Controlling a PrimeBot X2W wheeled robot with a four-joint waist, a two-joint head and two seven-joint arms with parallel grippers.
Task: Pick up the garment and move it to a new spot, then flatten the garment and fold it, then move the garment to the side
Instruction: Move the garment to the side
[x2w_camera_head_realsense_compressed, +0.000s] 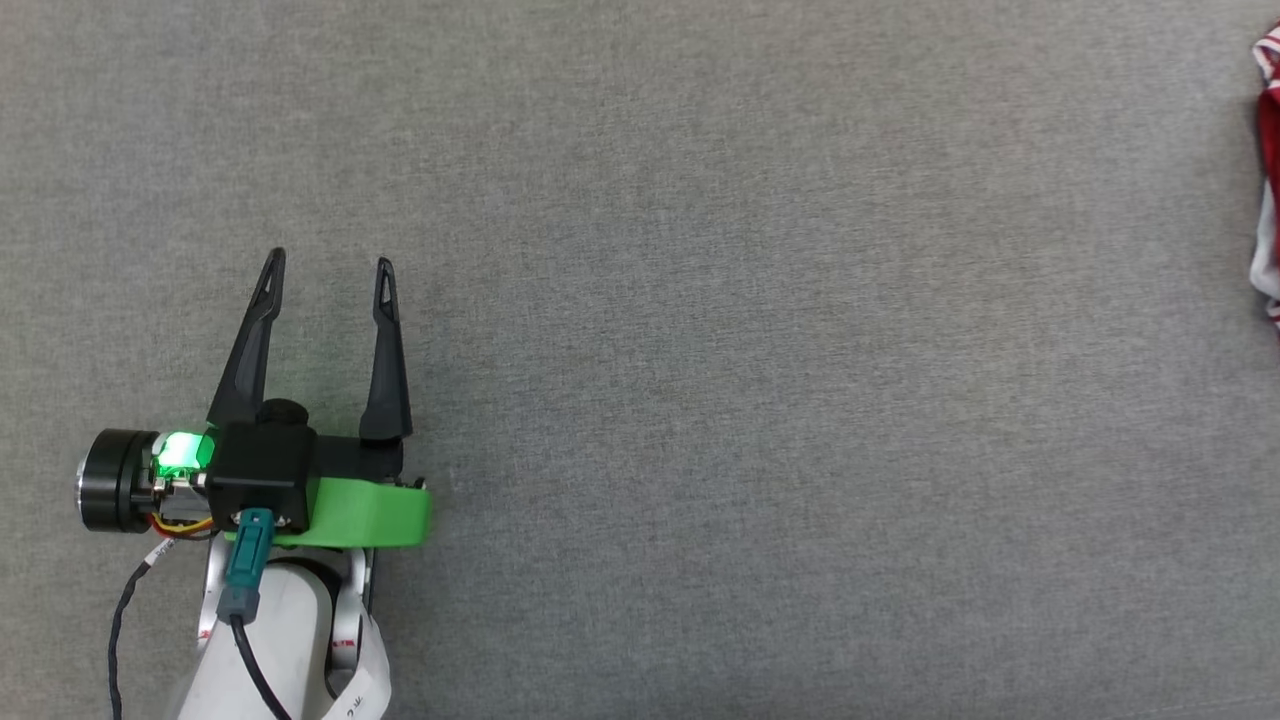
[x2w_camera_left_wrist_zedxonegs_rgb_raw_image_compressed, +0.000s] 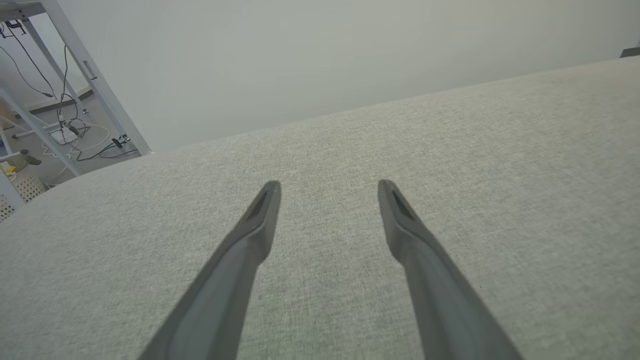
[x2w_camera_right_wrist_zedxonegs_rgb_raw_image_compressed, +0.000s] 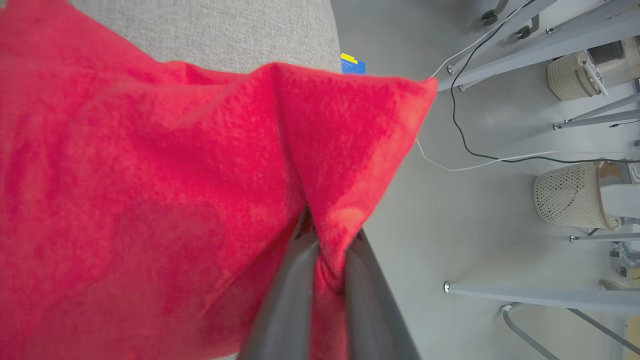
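Our left gripper (x2w_camera_head_realsense_compressed: 330, 260) sits at the near left of the grey surface (x2w_camera_head_realsense_compressed: 700, 350), its two dark fingers (x2w_camera_head_realsense_compressed: 250, 350) pointing away from us and spread wide. Nothing lies between them. In the left wrist view the same gripper (x2w_camera_left_wrist_zedxonegs_rgb_raw_image_compressed: 328, 184) shows both fingers (x2w_camera_left_wrist_zedxonegs_rgb_raw_image_compressed: 250, 240) well apart above the bare grey cloth (x2w_camera_left_wrist_zedxonegs_rgb_raw_image_compressed: 500, 150). We cannot tell whether the tips touch it. A pale wall (x2w_camera_left_wrist_zedxonegs_rgb_raw_image_compressed: 300, 60) stands beyond the far edge of the surface.

The garment (x2w_camera_head_realsense_compressed: 1270, 180) is at the right edge of the head view, well apart from our left gripper. Only a narrow strip of red and white shows there.

In the right wrist view our right gripper (x2w_camera_right_wrist_zedxonegs_rgb_raw_image_compressed: 330, 235) has its fingers (x2w_camera_right_wrist_zedxonegs_rgb_raw_image_compressed: 290, 300) drawn close together, pinching a raised fold of the garment (x2w_camera_right_wrist_zedxonegs_rgb_raw_image_compressed: 150, 175). The red cloth bunches into a ridge between the two tips and spreads out broadly from there, covering most of the grey surface (x2w_camera_right_wrist_zedxonegs_rgb_raw_image_compressed: 225, 30) on that side. One corner of the cloth reaches past the surface's edge, with the floor (x2w_camera_right_wrist_zedxonegs_rgb_raw_image_compressed: 450, 225) showing behind it. On the floor we see a cable (x2w_camera_right_wrist_zedxonegs_rgb_raw_image_compressed: 480, 155), pale frame legs (x2w_camera_right_wrist_zedxonegs_rgb_raw_image_compressed: 525, 292) and a perforated basket (x2w_camera_right_wrist_zedxonegs_rgb_raw_image_compressed: 570, 195), all well apart from the gripper.
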